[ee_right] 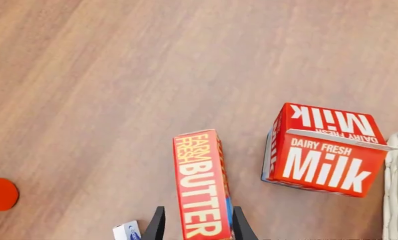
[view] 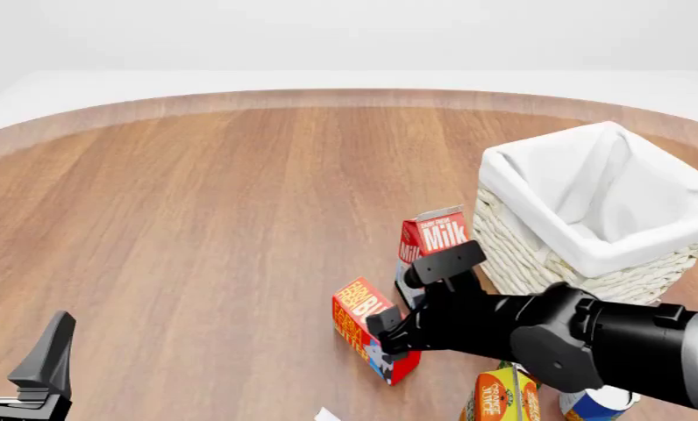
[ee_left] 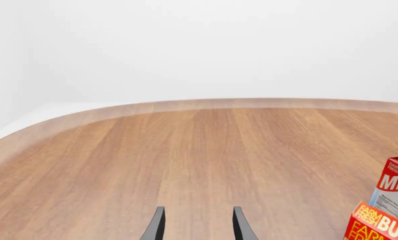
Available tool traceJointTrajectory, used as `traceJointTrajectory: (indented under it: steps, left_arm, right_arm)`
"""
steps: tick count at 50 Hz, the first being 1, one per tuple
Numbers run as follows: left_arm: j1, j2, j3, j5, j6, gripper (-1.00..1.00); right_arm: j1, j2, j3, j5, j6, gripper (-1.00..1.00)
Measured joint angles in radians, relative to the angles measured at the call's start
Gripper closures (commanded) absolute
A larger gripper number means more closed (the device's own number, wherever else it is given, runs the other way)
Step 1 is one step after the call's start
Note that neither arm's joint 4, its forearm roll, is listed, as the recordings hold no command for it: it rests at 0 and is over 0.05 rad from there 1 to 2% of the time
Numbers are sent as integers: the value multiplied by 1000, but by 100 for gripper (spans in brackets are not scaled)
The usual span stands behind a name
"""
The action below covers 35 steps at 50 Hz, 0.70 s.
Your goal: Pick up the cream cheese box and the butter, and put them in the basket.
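Butter [ee_right: 200, 184] lies flat on the table [view: 209, 219] in the lower middle of the front view, just left of the upright milk carton [view: 433, 241], and the right gripper [view: 419, 303] hangs over it with its fingers spread, one on each side of the carton's near end in the right wrist view, not yet pinching. The basket [view: 537, 254] stands at the right of that frame, close behind the milk. Only a white corner at the bottom edge hints at the cream cheese box [ee_right: 127, 232], near the butter. The left gripper [ee_left: 197, 225] is open over bare wood at the lower left, holding nothing. Risks from here, as I judge them: the fingers sit near one end, so the carton could droop or twist out when lifted, and a swing toward the basket could knock the milk over.
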Motion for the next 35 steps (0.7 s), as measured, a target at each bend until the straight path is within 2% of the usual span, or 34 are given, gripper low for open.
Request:
traceJointTrajectory:
  steps: [35]
  left_arm:
    - [0,0,0,0,0,-100]
  right_arm:
    - [-2,45,15,-39,7,-100]
